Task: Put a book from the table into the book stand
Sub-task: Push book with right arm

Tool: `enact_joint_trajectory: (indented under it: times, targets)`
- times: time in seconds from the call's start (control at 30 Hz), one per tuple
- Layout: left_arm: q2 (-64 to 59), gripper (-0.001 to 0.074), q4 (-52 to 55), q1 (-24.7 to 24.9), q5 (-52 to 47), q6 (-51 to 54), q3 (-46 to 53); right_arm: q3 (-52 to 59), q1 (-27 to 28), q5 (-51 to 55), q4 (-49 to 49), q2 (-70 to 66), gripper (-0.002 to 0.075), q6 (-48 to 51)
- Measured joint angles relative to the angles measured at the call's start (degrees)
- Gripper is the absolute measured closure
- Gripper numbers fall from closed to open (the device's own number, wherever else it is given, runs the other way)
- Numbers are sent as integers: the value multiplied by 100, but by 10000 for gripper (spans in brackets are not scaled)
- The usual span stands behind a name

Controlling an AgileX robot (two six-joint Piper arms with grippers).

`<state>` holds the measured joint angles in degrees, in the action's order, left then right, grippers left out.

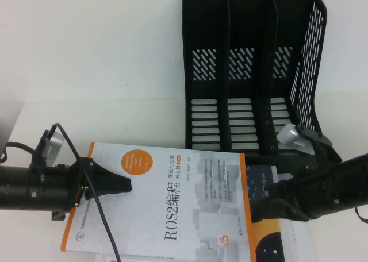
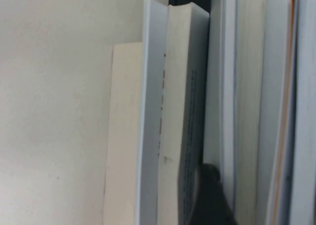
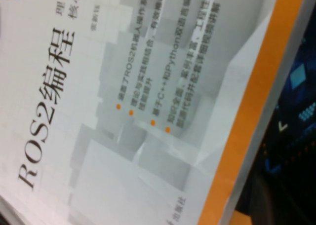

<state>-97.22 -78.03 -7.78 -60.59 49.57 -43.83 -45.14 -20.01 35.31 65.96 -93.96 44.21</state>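
High view: a white worktop [image 1: 86, 55] carries a black book stand [image 1: 253, 72] at the far right, three slots side by side, perforated walls, all slots showing only their own slatted backs. The book [image 1: 167, 201], white cover with an orange spine strip and the title "ROS2", lies flat near the front edge, on top of at least one other book [image 1: 270, 216] with a dark blue and orange cover that sticks out to its right. The book is well apart from the stand's slots, just in front of the stand's base. The left tool [image 1: 118, 184] comes in from the left, low over the book's left part, its black tip lying on or just above the cover; cannot tell whether its fingers are spread or pressed together. The right tool [image 1: 261, 204] reaches in from the right at the book's right edge, over the dark cover; its finger state cannot be told either. Left wrist view: edges of stacked books [image 2: 182, 126] seen end-on, pale page blocks and white covers, with a dark fingertip [image 2: 210, 195] lodged between two of them. Right wrist view: close on the ROS2 cover [image 3: 123, 111], orange edge strip, dark cover [image 3: 291, 116] beyond it; dark, blurred fingertips at the lower right.
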Motion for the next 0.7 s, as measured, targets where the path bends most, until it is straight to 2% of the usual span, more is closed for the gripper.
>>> enact_joint_trajectory:
  times: [0.27,0.4,0.47,0.53,0.57,0.6,0.7]
  targets:
    - [0,330,46,-137,-145,181,36,-114,-40,-24,-603,-64,722,-986]
    - [0,351,264,-358,-358,237,38,-128,-51,-24,-666,-64,722,-1154]
    - [0,406,313,-511,-416,276,38,-128,-51,-24,-678,-64,722,-1163]
    - [0,568,247,-733,-464,306,38,-128,-51,-34,-678,-64,722,-1190]
    - [0,612,197,-810,-525,306,38,-128,-51,-34,-690,-64,722,-1202]
    - [0,634,156,-880,-590,306,38,-128,-51,-47,-702,-64,722,-1224]
    - [11,633,157,-927,-622,306,38,-128,-51,-47,-702,-64,722,-1249]
